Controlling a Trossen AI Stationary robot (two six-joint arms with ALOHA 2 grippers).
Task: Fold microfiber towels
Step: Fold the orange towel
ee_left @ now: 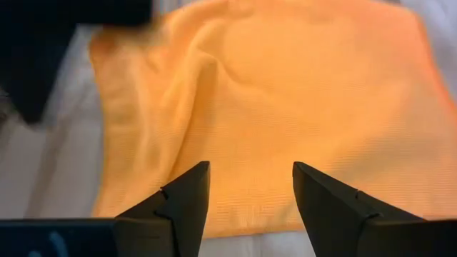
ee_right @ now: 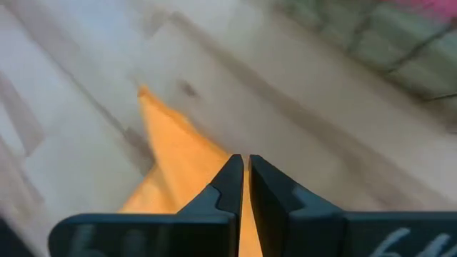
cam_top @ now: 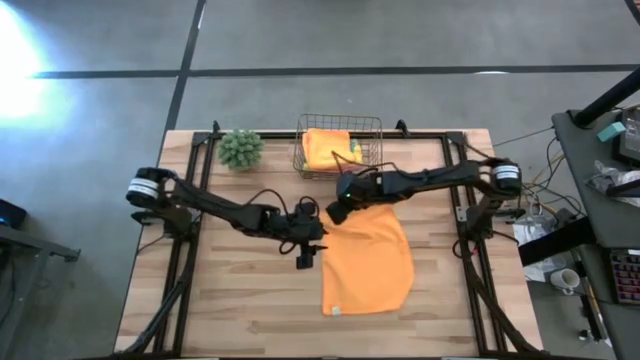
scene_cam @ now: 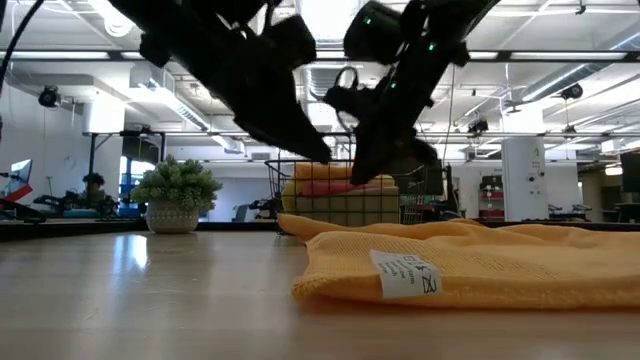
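Orange towel (cam_top: 368,262): we see it spread on the desk (cam_top: 230,300), white tag at its near edge.
Right tool (ee_right: 244,171): shut, empty, above the towel's far corner.
Left tool (ee_left: 250,196): fingers apart, empty, just beside the towel.
Basket (cam_top: 338,146): holds more towels.

A white tag (scene_cam: 408,272) sewn on the near edge of the orange towel (scene_cam: 480,262) bears small dark marks; none of them can be read.
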